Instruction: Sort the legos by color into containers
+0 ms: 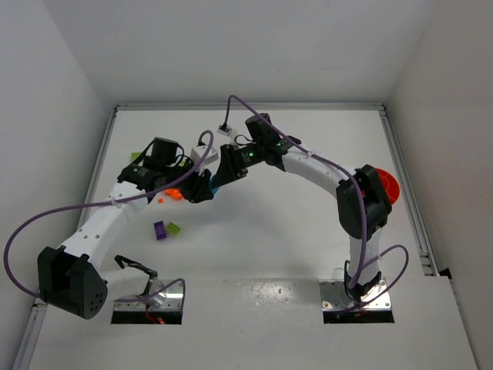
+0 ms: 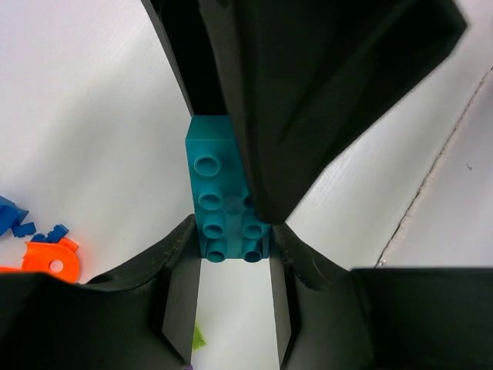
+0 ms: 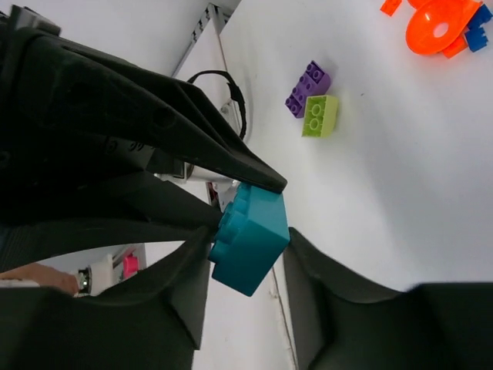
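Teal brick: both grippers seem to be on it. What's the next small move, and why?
Probably open the left gripper and let go. The teal brick sits between both pairs of fingers, and the right gripper appears to touch it on both sides, so it likely has hold already.

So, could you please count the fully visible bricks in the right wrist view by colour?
Teal brick: 1
Purple brick: 1
Lime green brick: 1
Total: 3
Orange pieces and blue pieces at the top edge are cropped, so left out.
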`<state>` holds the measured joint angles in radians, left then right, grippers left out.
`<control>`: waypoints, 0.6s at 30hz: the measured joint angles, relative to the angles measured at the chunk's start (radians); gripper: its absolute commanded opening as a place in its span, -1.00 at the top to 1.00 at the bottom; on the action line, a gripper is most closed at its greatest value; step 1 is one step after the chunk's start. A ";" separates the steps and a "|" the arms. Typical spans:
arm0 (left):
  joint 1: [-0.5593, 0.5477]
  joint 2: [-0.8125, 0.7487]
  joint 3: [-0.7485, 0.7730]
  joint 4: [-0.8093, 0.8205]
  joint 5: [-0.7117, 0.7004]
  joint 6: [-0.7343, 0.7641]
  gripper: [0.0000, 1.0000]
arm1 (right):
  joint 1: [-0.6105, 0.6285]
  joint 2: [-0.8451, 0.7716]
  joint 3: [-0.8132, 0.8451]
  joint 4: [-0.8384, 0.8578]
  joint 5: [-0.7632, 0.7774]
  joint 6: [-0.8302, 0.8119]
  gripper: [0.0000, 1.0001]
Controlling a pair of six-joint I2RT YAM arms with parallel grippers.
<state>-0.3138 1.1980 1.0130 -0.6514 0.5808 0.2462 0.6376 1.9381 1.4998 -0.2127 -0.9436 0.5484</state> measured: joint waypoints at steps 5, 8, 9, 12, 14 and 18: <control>-0.001 0.000 0.000 0.001 -0.015 0.006 0.44 | 0.005 0.007 0.003 -0.010 0.004 0.008 0.82; -0.002 0.000 0.004 -0.002 -0.044 0.008 0.03 | 0.006 0.007 0.006 -0.016 0.022 0.004 0.97; -0.002 0.000 0.007 -0.006 -0.053 0.004 -0.01 | 0.003 0.006 0.006 -0.015 0.026 -0.008 0.99; 0.024 -0.008 0.017 -0.016 -0.080 -0.002 -0.31 | -0.007 -0.007 -0.009 -0.037 0.065 -0.062 1.00; 0.065 -0.009 0.036 -0.022 -0.106 -0.006 -0.88 | -0.027 -0.028 -0.024 -0.073 0.109 -0.109 1.00; 0.198 0.042 0.133 -0.039 -0.150 0.019 -0.85 | -0.101 -0.109 -0.078 -0.135 0.207 -0.201 1.00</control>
<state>-0.1154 1.2404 1.1461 -0.6903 0.4313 0.2649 0.5365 1.8290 1.4220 -0.3477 -0.7368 0.3473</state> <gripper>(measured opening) 0.956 0.274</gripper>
